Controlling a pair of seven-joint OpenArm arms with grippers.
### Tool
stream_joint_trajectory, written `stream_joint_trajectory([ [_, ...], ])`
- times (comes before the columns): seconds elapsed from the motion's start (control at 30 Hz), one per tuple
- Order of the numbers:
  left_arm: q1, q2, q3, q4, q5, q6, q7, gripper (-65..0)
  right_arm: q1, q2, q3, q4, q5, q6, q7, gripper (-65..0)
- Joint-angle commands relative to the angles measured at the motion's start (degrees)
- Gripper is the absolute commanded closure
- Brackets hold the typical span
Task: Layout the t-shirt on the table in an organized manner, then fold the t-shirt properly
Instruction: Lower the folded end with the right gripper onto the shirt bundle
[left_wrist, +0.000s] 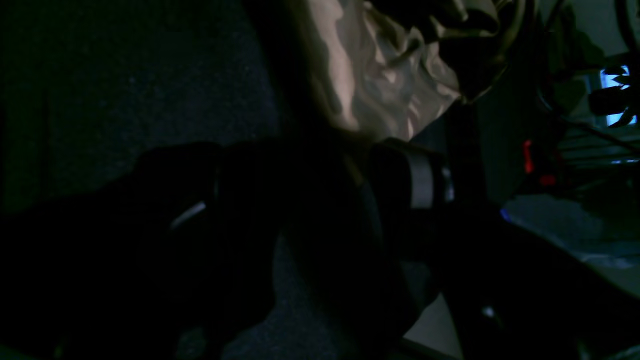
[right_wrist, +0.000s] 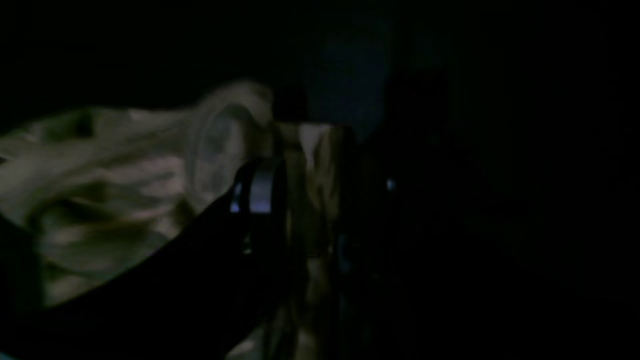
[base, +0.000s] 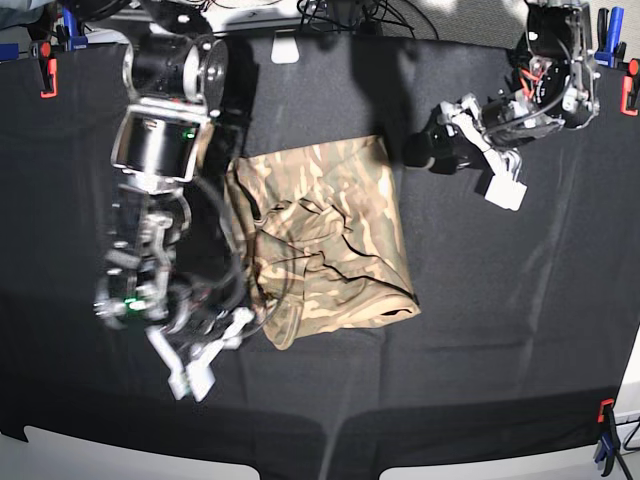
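Note:
The camouflage t-shirt lies crumpled and partly doubled over in the middle of the black table, with loose folds along its left side. My right gripper is at the shirt's lower left corner. In the right wrist view, a bunch of the t-shirt shows beyond the dark fingers of that right gripper, which are still partly open. My left gripper hovers just right of the shirt's upper right corner. In the left wrist view this left gripper is open and holds nothing, with the t-shirt just beyond it.
Orange clamps and blue clamps grip the table's back corners, and another clamp sits at the front right. Cables and a white tag lie at the back edge. Bare black cloth surrounds the shirt.

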Motion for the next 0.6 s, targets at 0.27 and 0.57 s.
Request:
stream_joint_trajectory([
  [0.27,-0.5,-0.3,-0.2,0.9,-1.4,-0.5,-0.5,-36.1,2.3,-1.0,-0.4,-2.7,2.8,1.3,0.1,-23.9],
  [0.57,-0.5,-0.3,-0.2,0.9,-1.4,-0.5,-0.5,-36.1,2.5,-4.2,-0.4,-2.7,1.2,4.0,0.7,-17.5],
])
